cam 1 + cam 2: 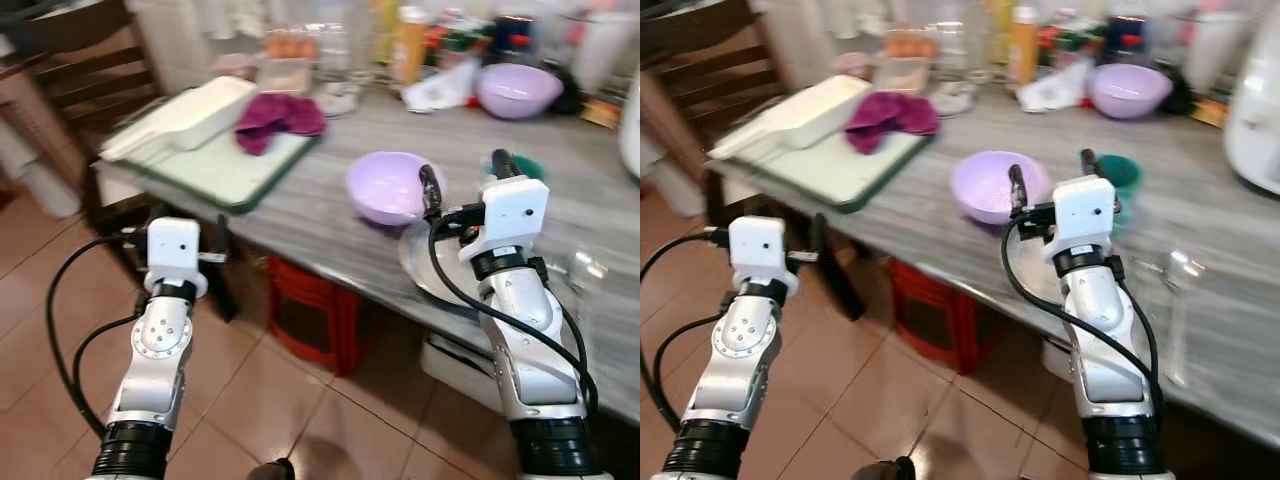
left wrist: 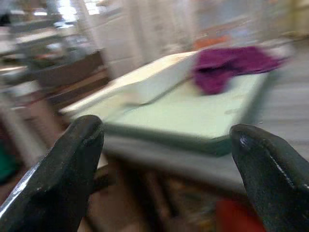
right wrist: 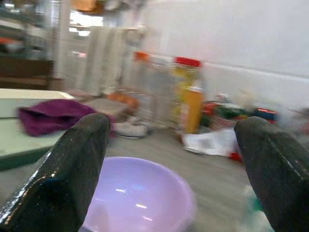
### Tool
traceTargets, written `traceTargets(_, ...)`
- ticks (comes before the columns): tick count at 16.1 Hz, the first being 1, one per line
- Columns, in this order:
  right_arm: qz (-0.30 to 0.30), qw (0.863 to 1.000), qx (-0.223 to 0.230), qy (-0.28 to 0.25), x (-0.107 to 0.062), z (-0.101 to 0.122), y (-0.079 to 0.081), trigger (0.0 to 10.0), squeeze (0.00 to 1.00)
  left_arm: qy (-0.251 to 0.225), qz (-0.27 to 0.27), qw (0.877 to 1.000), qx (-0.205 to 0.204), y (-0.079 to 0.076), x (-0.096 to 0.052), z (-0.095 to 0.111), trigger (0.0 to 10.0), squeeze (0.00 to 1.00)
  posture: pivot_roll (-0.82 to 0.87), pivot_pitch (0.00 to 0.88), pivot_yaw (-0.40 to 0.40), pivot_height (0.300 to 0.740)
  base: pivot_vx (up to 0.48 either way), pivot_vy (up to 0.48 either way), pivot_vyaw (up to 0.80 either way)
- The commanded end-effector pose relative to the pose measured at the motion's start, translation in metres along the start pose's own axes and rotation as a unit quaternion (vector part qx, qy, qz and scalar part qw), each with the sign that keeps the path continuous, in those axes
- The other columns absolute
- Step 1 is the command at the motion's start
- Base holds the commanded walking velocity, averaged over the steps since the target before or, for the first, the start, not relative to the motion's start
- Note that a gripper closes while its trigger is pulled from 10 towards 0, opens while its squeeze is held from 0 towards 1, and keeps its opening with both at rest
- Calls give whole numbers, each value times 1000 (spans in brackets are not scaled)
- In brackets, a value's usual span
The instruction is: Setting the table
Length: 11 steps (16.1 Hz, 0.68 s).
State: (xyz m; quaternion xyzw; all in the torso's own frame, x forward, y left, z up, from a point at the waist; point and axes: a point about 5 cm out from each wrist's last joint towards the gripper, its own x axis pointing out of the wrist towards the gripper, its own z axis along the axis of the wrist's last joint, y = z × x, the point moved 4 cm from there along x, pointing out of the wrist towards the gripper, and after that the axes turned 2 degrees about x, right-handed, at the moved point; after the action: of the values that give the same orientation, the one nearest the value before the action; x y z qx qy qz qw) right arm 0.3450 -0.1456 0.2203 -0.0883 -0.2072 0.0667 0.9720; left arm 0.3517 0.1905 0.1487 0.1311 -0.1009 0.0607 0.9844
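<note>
Currently the right pincer hovers released over the near edge of the surface, just beside the lavender bowl. Left pincer, released too, hangs off the surface's left, facing the tray.

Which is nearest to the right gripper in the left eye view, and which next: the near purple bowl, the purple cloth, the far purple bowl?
From the right gripper:
1. Near purple bowl, just to its left at the table's front.
2. Far purple bowl, beyond it at the back.
3. Purple cloth, far left on the green tray.
</note>
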Motion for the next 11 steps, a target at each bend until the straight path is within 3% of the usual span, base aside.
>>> traceTargets(1, 11, 1000, 5, -5, -1, 4, 7, 10000, 0, -5, 26, 1000, 12, 10, 1, 1, 10000, 0, -111, 81, 78, 740, 0, 0, 800)
traceTargets(8, 73, 997, 35, 0, 2, 1, 41, 10000, 0, 31, 88, 995, 34, 29, -3, -20, 10000, 0, -108, 75, 75, 740, 0, 0, 800)
traceTargets(11, 83, 996, 40, 0, 2, 0, 48, 10000, 0, 42, 109, 992, 42, 38, -4, -29, 10000, 0, -105, 74, 75, 740, 0, 0, 800)
